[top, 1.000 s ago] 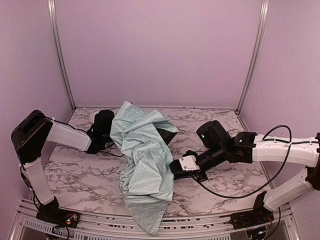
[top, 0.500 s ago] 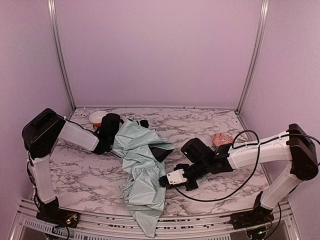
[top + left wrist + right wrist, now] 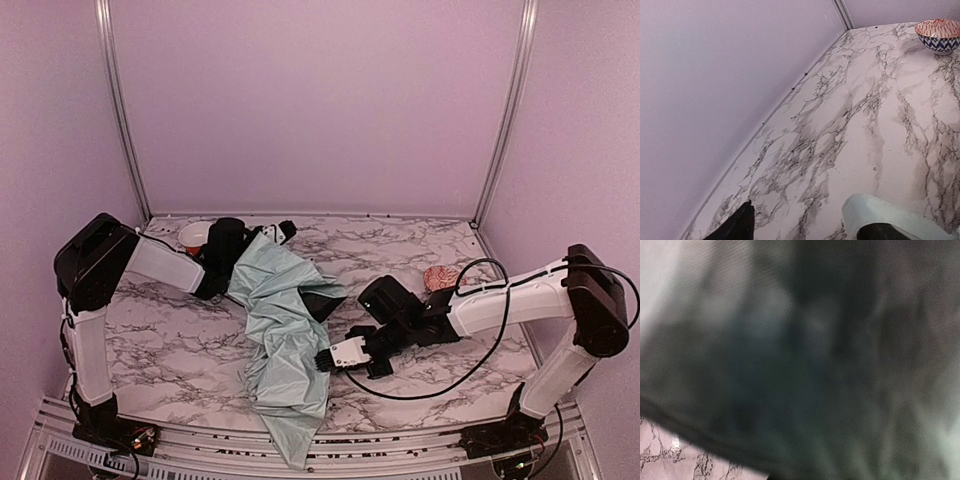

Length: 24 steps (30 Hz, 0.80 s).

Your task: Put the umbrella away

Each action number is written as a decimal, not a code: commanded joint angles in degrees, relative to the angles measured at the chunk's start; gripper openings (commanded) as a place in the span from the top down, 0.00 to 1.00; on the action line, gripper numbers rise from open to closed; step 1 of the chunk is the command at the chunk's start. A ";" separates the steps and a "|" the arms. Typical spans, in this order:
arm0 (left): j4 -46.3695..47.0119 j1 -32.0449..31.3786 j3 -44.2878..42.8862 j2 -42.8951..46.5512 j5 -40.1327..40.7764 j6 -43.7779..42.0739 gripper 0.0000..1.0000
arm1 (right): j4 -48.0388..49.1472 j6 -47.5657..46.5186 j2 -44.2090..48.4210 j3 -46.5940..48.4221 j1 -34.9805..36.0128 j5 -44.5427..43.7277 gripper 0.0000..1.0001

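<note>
The umbrella (image 3: pixel 285 330) lies collapsed on the marble table, its pale mint canopy running from the back left down over the front edge. My left gripper (image 3: pixel 273 234) is at its upper end, open, with bare table between the fingers in the left wrist view (image 3: pixel 810 231). A mint piece of the umbrella (image 3: pixel 880 210) rests against the right finger. My right gripper (image 3: pixel 324 359) is shut with its tips buried in the canopy's right edge. Blurred dark green fabric (image 3: pixel 805 355) fills the right wrist view and hides the fingers.
A small white bowl (image 3: pixel 195 236) stands at the back left. A pink patterned bowl (image 3: pixel 442 276) sits behind the right arm, also in the left wrist view. Purple walls close in the table (image 3: pixel 180 350) on three sides.
My left gripper has opened and let go of the umbrella's top. The canopy has sunk from a raised peak to the table. The right gripper moved left and down with the fabric.
</note>
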State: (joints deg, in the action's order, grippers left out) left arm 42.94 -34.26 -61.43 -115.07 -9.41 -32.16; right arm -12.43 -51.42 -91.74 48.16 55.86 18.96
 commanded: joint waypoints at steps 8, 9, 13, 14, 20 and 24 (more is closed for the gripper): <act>-10.11 6.49 -14.90 -2.95 29.99 5.91 0.01 | -0.52 3.06 -0.72 -0.96 -1.61 0.20 1.00; -11.08 6.94 -16.07 -3.52 31.53 6.13 0.01 | -0.70 3.10 -0.74 -0.95 -1.63 0.20 1.00; -13.93 8.25 -19.27 -3.10 33.96 7.98 0.01 | -0.97 3.55 -0.78 -0.90 -1.60 0.40 1.00; -14.50 8.49 -19.77 -2.58 33.54 8.16 0.01 | -1.28 3.57 -0.87 -0.74 -1.59 0.66 1.00; -21.04 12.23 -27.02 -5.01 32.04 7.50 0.01 | -2.64 3.13 -0.88 -0.46 -1.71 1.10 1.00; -21.05 13.75 -28.13 -5.70 31.82 4.03 0.01 | -2.65 2.83 0.47 -0.85 -1.71 1.28 1.00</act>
State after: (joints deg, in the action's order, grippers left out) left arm 24.16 -23.33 -87.24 -119.92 21.10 -26.48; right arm -8.80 -46.98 -92.18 47.97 53.60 18.59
